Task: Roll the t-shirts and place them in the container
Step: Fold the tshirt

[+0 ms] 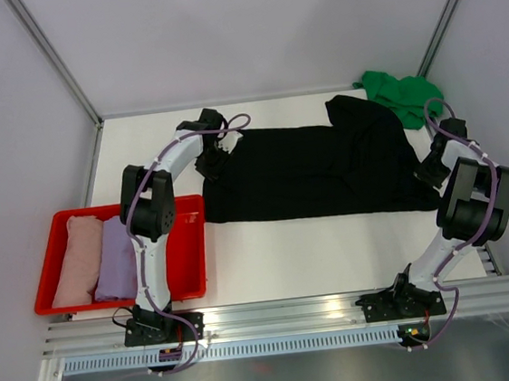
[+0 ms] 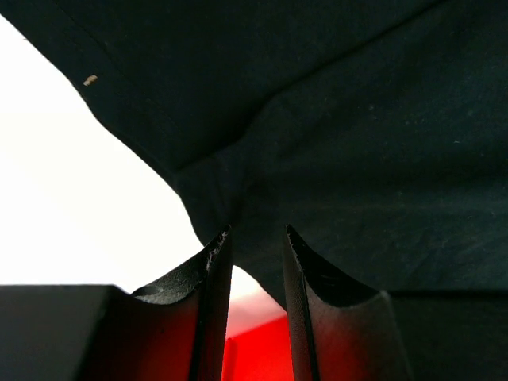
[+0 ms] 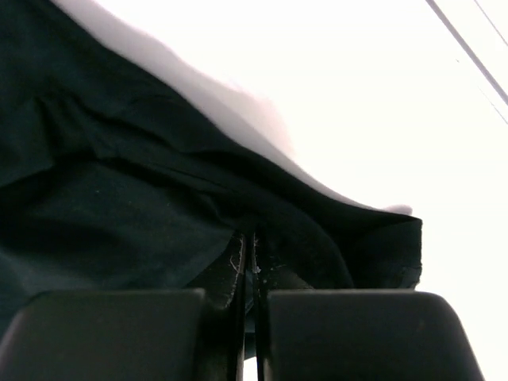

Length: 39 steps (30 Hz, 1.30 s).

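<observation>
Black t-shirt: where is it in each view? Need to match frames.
Top external: black t-shirt spread wide, centre of frame.
Left wrist: the shirt fills the top and right.
Right wrist: the shirt fills the left and bottom, pinched in the right gripper.
Shared landmark: white table, below the shirt in top external, left in left wrist, upper right in right wrist.
</observation>
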Motion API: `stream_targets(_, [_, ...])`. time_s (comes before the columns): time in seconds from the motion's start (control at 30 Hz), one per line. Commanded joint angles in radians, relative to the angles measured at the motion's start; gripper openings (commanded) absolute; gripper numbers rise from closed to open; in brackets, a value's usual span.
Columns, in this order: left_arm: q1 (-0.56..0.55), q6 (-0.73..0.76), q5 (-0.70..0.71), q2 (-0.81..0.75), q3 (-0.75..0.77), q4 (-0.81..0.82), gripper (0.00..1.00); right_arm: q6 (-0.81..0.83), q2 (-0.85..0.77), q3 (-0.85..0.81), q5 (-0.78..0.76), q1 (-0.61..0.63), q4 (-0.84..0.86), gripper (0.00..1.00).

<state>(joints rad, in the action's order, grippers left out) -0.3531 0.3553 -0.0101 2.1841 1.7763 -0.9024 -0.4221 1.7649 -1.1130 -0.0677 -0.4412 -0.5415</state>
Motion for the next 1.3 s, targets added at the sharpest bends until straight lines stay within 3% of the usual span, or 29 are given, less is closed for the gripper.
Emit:
stream_targets(0.0, [0.003,-0.05,-0.024,0.016,-0.009,0.022,0.37,-0.017,-0.025,0.01,-0.018,-0.024,0.006,0.0])
stream_targets(0.47, [0.003,-0.042,0.002,0.031,-0.032,0.045,0.37,-0.044,-0.179,0.12,-0.041,-0.047,-0.048,0.0])
stream_targets(0.57, [0.003,-0.039,-0.001,0.028,-0.031,0.045,0.38,-0.037,-0.173,0.134,-0.04,-0.05,-0.028,0.14])
stream_targets(0.6, [0.003,-0.038,-0.002,0.028,-0.028,0.043,0.38,-0.035,-0.16,0.125,-0.038,-0.051,-0.034,0.29])
stream_targets(0.67, [0.003,-0.032,-0.005,0.026,-0.025,0.045,0.38,-0.035,-0.128,0.092,-0.041,-0.053,-0.052,0.42])
stream_targets(0.83, [0.003,-0.035,-0.03,0.003,-0.026,0.045,0.39,-0.04,-0.22,0.015,-0.098,-0.048,-0.016,0.45])
stream_targets(0.93, [0.003,-0.041,-0.037,-0.009,-0.023,0.043,0.4,-0.015,-0.266,-0.031,-0.129,-0.007,0.021,0.33])
stream_targets(0.97, [0.003,-0.042,-0.036,-0.01,-0.018,0.045,0.4,0.018,-0.266,-0.044,-0.139,0.018,0.026,0.23])
stream_targets(1.0, [0.003,-0.045,-0.031,-0.009,-0.015,0.045,0.4,0.038,-0.256,-0.06,-0.139,0.086,0.043,0.19])
stream_targets(1.07, [0.003,-0.052,-0.025,-0.001,-0.003,0.045,0.41,0.072,-0.231,-0.07,-0.088,0.191,0.064,0.09])
stream_targets(1.13, [0.005,-0.058,-0.018,0.002,0.002,0.042,0.41,0.024,-0.174,-0.061,-0.038,0.211,0.103,0.0])
stream_targets(1.27, [0.003,-0.058,0.005,-0.003,-0.008,0.042,0.41,-0.023,-0.031,-0.07,-0.066,0.202,0.132,0.0])
